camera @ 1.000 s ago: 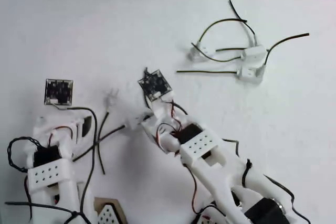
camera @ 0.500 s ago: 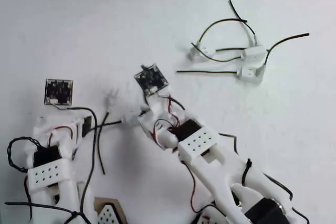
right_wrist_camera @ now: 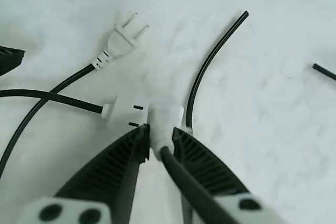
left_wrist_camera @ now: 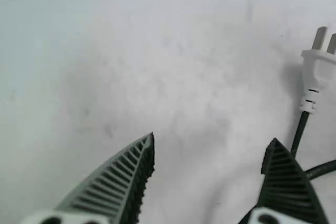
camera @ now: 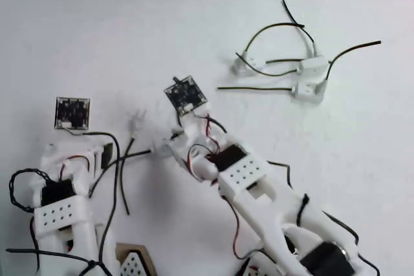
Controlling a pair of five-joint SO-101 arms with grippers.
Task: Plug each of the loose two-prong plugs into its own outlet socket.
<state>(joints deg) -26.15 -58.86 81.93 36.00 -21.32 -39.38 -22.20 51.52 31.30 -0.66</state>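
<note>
1. A white two-prong plug on a black cable (right_wrist_camera: 118,111) lies flat on the white table (camera: 77,43). In the high view this plug (camera: 158,148) is laid with its long axis across the table, prongs turned toward the right arm and cable trailing toward the left arm
2. Its two prongs are set into the face of a white block-shaped outlet socket (right_wrist_camera: 165,119), with a short length of each prong left showing in the gap between plug and socket
3. The right gripper (right_wrist_camera: 160,132) is clenched on that socket, a ribbed black finger pressed to each side. The socket's own black cable (right_wrist_camera: 210,61) is curved away to a cut end
4. A second white two-prong plug (right_wrist_camera: 122,40) lies loose near the first and apart from it. In the high view this second plug (camera: 136,121) is pointed with its prongs toward the far edge of the table, and its cable is run back toward the near edge
5. The left gripper (left_wrist_camera: 212,140) is held wide open over the table, grasping nothing. The second plug (left_wrist_camera: 316,59) is seen off to one side, beyond the darker finger
6. Three more white sockets with black cables (camera: 314,64) are grouped on the far right part of the table, well apart from both arms
</note>
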